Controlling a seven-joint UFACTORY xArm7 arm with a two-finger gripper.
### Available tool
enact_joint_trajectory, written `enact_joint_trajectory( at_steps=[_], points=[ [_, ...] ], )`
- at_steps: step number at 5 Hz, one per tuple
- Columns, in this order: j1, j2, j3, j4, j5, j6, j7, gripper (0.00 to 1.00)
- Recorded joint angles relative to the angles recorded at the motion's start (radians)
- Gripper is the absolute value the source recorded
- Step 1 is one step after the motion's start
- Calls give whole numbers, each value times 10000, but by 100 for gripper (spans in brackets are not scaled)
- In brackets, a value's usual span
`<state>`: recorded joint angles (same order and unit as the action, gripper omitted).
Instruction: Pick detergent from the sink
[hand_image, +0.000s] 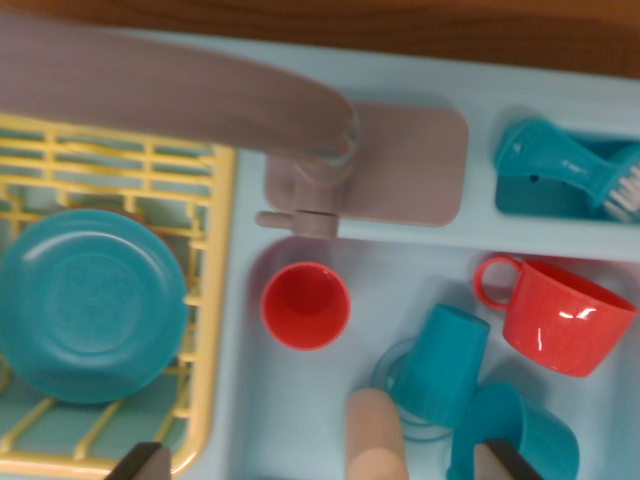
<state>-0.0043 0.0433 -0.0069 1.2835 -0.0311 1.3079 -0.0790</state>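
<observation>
Two fingertips (140, 463) of the gripper (322, 463) wide apart, tan detergent (375, 435) between them in the sink (290, 410)

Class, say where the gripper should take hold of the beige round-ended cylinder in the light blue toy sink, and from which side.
Probably across the smooth sides of the beige round-ended cylinder, just behind its rounded end, coming down from above. The open gripper spans it. Its flank on the wrist view's left is free; the tipped teal plastic cup crowds the right.
</observation>
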Motion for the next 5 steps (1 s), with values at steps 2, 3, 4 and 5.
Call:
enact_joint_trajectory(
  at_steps=[2, 3, 4, 5],
  points=[
    [-120, 146, -103, -897, -12, -935, -259, 0],
    [-120, 146, -103, -897, -12, -935, -259, 0],
    [-180, 219, -155, -1349, -18, -1406, -390, 0],
    [-180, 219, -155, -1349, -18, -1406, -390, 0]
  ],
)
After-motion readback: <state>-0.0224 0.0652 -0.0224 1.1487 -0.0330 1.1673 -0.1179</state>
